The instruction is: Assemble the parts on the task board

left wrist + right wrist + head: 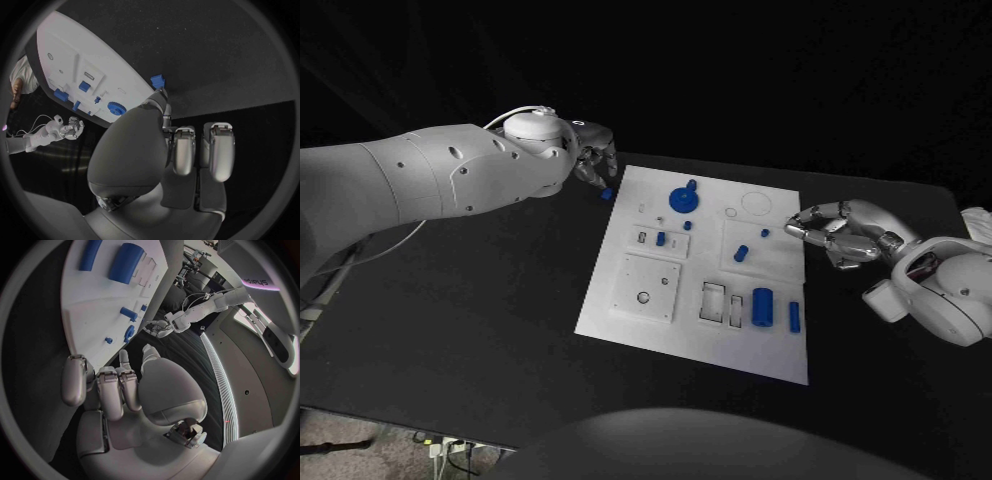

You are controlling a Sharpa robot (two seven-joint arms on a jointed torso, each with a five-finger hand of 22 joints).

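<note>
Head view: the left hand [593, 160] pinches a small blue part [607, 195] at its fingertips, just off the task board's [632, 310] far left corner. It should stay level until above its seat. The right hand [845, 235] hovers curled, empty, beside the board's right edge.

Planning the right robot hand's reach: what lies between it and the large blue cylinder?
In the head view, only bare white task board lies between the right robot hand and the large blue cylinder.

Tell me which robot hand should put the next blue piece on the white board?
Probably the left hand. It already pinches a small blue part at its fingertips, just off the task board by its far left edge. The right hand hovers at the board's right edge with nothing in it.
</note>
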